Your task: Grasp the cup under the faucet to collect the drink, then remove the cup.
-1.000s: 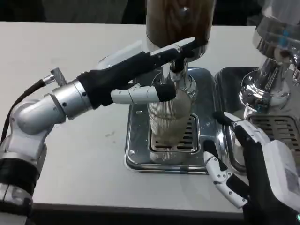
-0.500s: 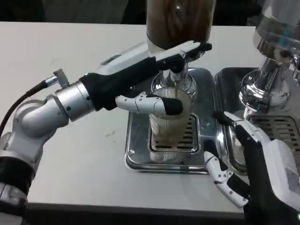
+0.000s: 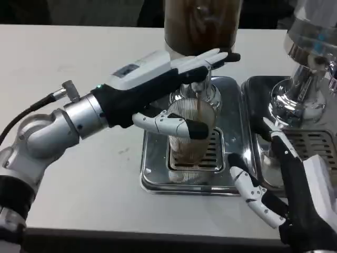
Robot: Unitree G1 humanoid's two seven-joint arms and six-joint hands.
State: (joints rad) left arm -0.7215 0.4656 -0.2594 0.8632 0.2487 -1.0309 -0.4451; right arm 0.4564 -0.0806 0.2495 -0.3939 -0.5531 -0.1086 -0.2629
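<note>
A clear ribbed cup [image 3: 189, 153] stands on the slotted grate of the steel drip tray [image 3: 155, 174], under the faucet [image 3: 199, 87] of the brown drink dispenser [image 3: 202, 23]. A thin brown stream falls into it and brown drink fills its lower part. My left hand [image 3: 158, 84] reaches in from the left and is at the faucet above the cup. Its thumb [image 3: 171, 125] lies across the cup's front, and its fingers [image 3: 210, 58] stretch past the far side beside the faucet. My right hand [image 3: 287, 195] is open at the lower right, fingers spread, just off the tray's right corner.
A second steel tray [image 3: 253, 95] with a chrome machine [image 3: 308, 68] stands at the right, close behind my right hand. White table [image 3: 79, 179] stretches to the left and in front of the drip tray.
My left hand's thumb has slid down and right across the cup's front. The drink level in the cup has risen. My right hand has shifted slightly right.
</note>
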